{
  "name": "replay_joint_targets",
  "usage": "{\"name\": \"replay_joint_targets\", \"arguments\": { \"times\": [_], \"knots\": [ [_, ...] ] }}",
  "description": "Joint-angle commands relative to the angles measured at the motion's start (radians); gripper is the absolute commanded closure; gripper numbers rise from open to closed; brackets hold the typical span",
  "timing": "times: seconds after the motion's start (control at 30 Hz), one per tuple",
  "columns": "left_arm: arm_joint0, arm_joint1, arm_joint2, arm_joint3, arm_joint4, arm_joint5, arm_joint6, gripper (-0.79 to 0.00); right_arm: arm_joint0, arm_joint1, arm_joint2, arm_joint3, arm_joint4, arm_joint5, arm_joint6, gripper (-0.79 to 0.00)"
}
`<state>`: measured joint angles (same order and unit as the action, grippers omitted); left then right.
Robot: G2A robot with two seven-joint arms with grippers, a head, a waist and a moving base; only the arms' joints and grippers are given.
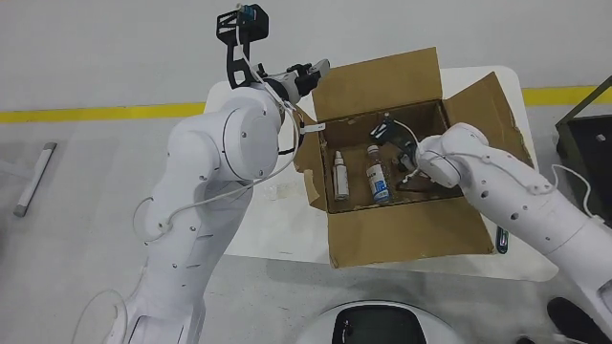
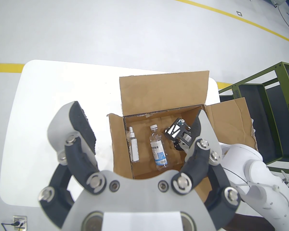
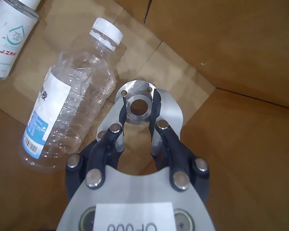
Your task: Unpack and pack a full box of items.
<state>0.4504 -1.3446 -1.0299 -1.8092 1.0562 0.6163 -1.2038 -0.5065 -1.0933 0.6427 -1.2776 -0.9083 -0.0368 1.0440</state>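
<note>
An open cardboard box (image 1: pixel 402 225) stands on the white table (image 1: pixel 277 220). On its floor lie a white spray bottle (image 1: pixel 340 176) (image 2: pixel 134 146) (image 3: pixel 12 37) and a clear plastic bottle (image 1: pixel 379 180) (image 2: pixel 158 150) (image 3: pixel 69 102) with a white cap. My right gripper (image 3: pixel 138 102) is down inside the box beside the clear bottle, shut on a round metal flange (image 3: pixel 137 106). Whether the flange rests on the box floor I cannot tell. My left gripper (image 2: pixel 139 115) (image 1: pixel 311 75) hangs open and empty high above the box's far left corner.
The box flaps (image 2: pixel 163 92) stand open on all sides. A green metal rack (image 2: pixel 274 111) stands just right of the table. Bare table surface (image 2: pixel 50 97) lies left of the box. A small blue object (image 1: pixel 502 241) lies at the table's right edge.
</note>
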Motion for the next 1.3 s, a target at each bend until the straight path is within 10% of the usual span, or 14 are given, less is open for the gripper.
{"name": "replay_joint_targets", "arguments": {
  "times": [0.0, 0.27, 0.5, 0.63, 0.8, 1.27],
  "knots": [
    [0.0, 0.0, 0.0, 0.0, 0.0, 0.0, 0.0, -0.785, 0.006, -0.008, -0.005, 0.016, 0.0, -0.002, 0.003, -0.08],
    [0.0, 0.0, 0.0, 0.0, 0.0, 0.0, 0.0, -0.785, 0.013, -0.028, -0.002, 0.05, -0.002, -0.012, 0.015, -0.357],
    [0.0, 0.0, 0.0, 0.0, 0.0, 0.0, 0.0, -0.785, 0.01, -0.024, 0.04, 0.013, -0.024, -0.013, 0.027, -0.376],
    [0.0, 0.0, 0.0, 0.0, 0.0, 0.0, 0.0, -0.785, -0.009, 0.004, 0.124, -0.111, -0.064, -0.004, 0.045, -0.311],
    [0.0, 0.0, 0.0, 0.0, 0.0, 0.0, 0.0, -0.785, -0.089, 0.064, 0.314, -0.364, -0.171, 0.022, 0.072, -0.043],
    [0.0, 0.0, 0.0, 0.0, 0.0, 0.0, 0.0, -0.785, -0.525, 0.15, 0.933, -0.784, -0.431, 0.324, 0.253, 0.0]
  ]
}}
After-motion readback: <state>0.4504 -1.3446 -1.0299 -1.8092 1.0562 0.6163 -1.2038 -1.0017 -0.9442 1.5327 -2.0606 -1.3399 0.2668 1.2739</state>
